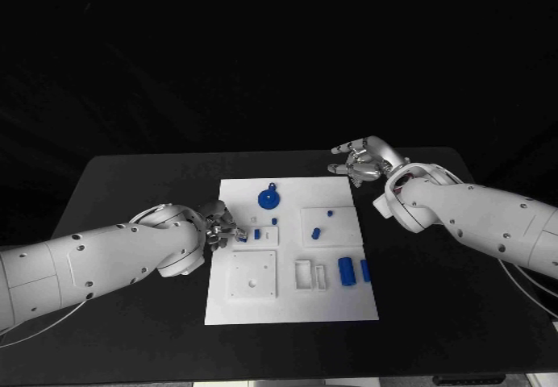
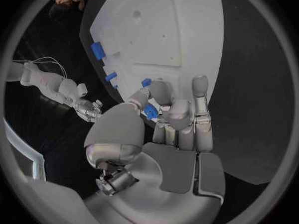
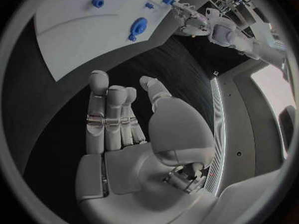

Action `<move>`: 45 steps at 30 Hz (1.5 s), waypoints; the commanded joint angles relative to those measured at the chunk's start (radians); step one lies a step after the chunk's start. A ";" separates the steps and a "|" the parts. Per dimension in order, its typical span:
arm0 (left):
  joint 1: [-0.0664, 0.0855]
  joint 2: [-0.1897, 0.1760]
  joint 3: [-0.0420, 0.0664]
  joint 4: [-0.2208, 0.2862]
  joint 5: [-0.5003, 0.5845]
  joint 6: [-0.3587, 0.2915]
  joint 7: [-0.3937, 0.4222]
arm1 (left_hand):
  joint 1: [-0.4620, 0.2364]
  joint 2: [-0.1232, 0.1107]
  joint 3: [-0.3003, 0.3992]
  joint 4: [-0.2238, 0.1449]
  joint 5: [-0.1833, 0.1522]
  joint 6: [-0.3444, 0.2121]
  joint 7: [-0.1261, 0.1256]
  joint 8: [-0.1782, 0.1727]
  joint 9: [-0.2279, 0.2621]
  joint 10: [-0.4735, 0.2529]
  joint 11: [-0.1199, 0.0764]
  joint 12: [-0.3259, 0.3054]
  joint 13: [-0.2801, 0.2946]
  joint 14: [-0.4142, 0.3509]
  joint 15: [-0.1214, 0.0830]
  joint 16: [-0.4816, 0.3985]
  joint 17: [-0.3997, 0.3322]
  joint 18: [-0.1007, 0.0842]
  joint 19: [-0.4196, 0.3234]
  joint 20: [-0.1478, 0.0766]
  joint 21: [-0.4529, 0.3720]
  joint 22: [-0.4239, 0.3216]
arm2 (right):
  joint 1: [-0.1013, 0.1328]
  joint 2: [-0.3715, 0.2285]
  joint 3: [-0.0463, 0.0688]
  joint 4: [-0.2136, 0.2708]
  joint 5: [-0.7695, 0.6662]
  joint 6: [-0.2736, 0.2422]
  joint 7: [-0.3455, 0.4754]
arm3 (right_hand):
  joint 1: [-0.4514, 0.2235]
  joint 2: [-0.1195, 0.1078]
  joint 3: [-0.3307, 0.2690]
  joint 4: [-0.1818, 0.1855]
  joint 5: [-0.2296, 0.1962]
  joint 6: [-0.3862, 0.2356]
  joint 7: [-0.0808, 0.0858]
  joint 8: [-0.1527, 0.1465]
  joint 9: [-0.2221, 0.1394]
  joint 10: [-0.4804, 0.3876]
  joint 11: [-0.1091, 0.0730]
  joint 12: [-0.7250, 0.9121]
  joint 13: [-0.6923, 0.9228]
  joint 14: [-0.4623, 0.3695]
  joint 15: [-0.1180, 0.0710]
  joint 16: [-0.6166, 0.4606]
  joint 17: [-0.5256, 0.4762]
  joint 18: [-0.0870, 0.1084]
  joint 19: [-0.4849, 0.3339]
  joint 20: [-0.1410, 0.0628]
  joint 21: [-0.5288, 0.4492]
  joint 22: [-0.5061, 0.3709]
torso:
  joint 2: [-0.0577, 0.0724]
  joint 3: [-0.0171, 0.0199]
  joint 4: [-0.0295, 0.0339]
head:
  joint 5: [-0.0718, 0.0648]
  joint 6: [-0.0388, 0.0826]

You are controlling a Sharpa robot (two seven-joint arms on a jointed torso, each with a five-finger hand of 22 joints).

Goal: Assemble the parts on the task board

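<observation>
No legible writing on the board (image 1: pixel 291 306) or parts. The board lies mid-table (image 1: pixel 139 177).

Left hand (image 1: pixel 215 224) sits at the board's left edge, fingers curled, pinching a small blue part (image 2: pixel 149 112) between thumb and fingers just above the board surface.

Right hand (image 1: pixel 363 159) hovers over bare table just off the board's far right corner, only partly open, fingers slightly bent and together, holding nothing.

On the board: a round blue disc (image 1: pixel 268 197) near the far edge and blue blocks (image 1: pixel 345 270) towards the near right.
</observation>
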 commanded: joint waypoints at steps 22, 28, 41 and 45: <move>-0.013 -0.003 -0.010 0.000 -0.013 -0.040 -0.024 | 0.002 0.020 0.045 -0.060 0.027 0.279 -0.121 0.011 0.005 0.012 -0.036 0.009 0.017 0.003 0.003 -0.003 0.020 0.055 -0.002 0.037 0.023 0.019 | -0.002 0.002 0.000 0.000 -0.001 0.013 0.012 | -0.012 -0.001 0.005 -0.001 0.004 0.005 0.000 -0.001 0.002 0.002 -0.006 0.000 0.000 0.003 -0.003 -0.001 0.001 0.009 0.035 0.000 0.002 0.034 | 0.000 -0.0005 -0.0003 | 0.000 0.001; -0.013 -0.011 -0.010 0.004 0.008 -0.095 -0.022 | 0.005 0.018 0.046 -0.060 0.027 0.281 -0.121 0.012 0.005 0.012 -0.037 0.010 0.017 0.004 0.003 -0.002 0.022 0.058 -0.001 0.040 0.024 0.019 | -0.002 0.000 0.000 0.001 -0.001 0.013 0.012 | -0.012 -0.001 0.005 -0.001 0.004 0.005 0.000 -0.001 0.002 0.002 -0.006 0.000 0.000 0.003 -0.003 -0.001 0.001 0.009 0.035 0.000 0.002 0.034 | -0.001 -0.0002 0.0010 | -0.001 0.002; -0.013 -0.022 -0.010 0.008 0.024 -0.117 -0.032 | 0.014 0.017 0.044 -0.055 0.014 0.280 -0.121 0.012 0.008 0.011 -0.037 0.010 0.019 0.003 0.003 -0.004 0.020 0.083 -0.004 0.062 0.032 0.019 | -0.002 -0.002 0.000 0.002 -0.001 0.013 0.011 | -0.012 -0.001 0.005 -0.001 0.004 0.005 0.000 -0.001 0.002 0.002 -0.006 0.000 0.000 0.003 -0.003 -0.001 0.001 0.009 0.035 0.000 0.002 0.034 | 0.000 -0.0008 0.0004 | 0.000 0.001; -0.013 -0.019 -0.010 0.007 0.026 -0.102 -0.036 | 0.015 0.016 0.044 -0.055 0.013 0.279 -0.121 0.012 0.008 0.012 -0.037 0.010 0.019 0.003 0.004 -0.004 0.021 0.083 -0.004 0.062 0.032 0.019 | -0.002 -0.003 0.000 0.002 -0.001 0.013 0.011 | -0.012 -0.001 0.005 -0.001 0.004 0.005 0.000 -0.001 0.002 0.002 -0.006 0.000 0.000 0.003 -0.003 -0.001 0.001 0.009 0.035 0.000 0.002 0.034 | 0.000 -0.0007 0.0004 | 0.000 0.001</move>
